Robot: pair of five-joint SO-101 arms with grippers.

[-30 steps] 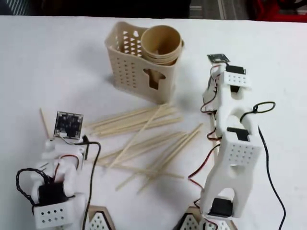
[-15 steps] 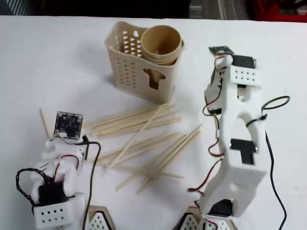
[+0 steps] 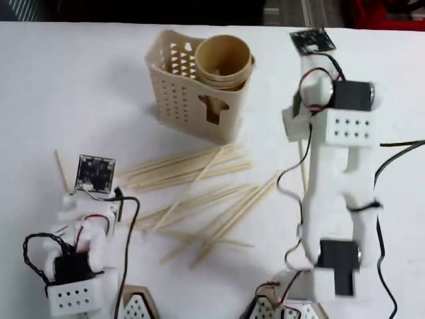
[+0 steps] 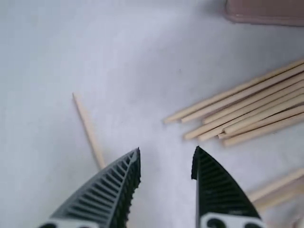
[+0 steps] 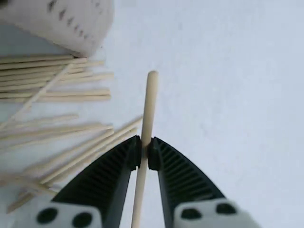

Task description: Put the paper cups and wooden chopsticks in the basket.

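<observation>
While the right fingers [image 5: 111, 178] pinch one chopstick [image 5: 150, 102], one basket [image 3: 174, 100] holds cups [image 3: 224, 61].

Bright, even light, seemingly from overhead, casts faint soft shadows.

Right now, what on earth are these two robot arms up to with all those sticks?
They are tidying chopsticks into a basket. The right claw is shut on a single chopstick. The left claw hangs open over the table beside a stray chopstick, holding nothing. The paper cups already sit nested in the basket, while the pile of chopsticks lies loose on the table in front of it.
</observation>
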